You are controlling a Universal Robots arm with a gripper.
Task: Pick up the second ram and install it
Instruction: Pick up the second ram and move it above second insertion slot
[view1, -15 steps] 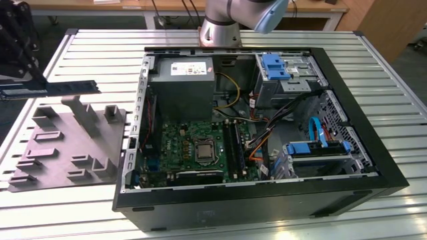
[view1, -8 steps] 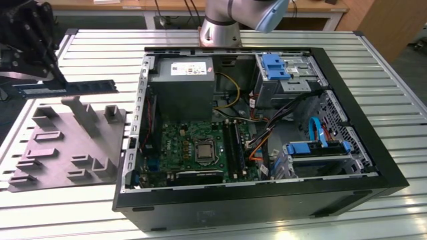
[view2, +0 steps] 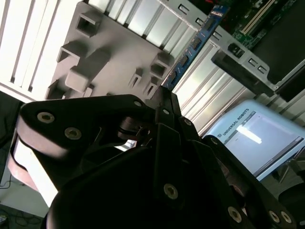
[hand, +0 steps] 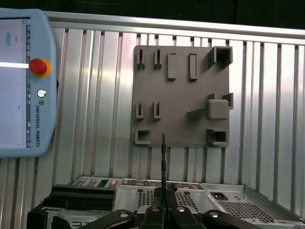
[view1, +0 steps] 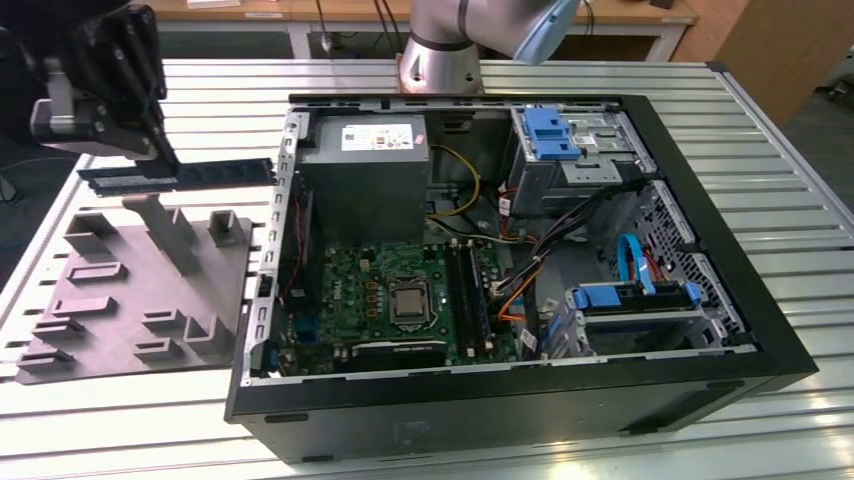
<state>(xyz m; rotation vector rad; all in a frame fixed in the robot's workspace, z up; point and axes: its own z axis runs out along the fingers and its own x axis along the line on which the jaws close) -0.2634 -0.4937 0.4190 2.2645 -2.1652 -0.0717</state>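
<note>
While clamping the second ram (view1: pixel 214 173), the hand (view1: pixel 163 160) hovers.

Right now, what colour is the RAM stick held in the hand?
The RAM stick is blue with dark chips, clearest in the second wrist view.

Silver tubular arm (view1: pixel 438 50) with a pale blue cap (view1: pixel 545 30). Matte black gripper (view1: pixel 163 162) built of angular linked bars, grey metal block (view1: pixel 64 124) on its side. Round silver screws (view2: pixel 46 117) stud the black bars in the second wrist view, pale casing (view2: pixel 26 164) behind them.
</note>
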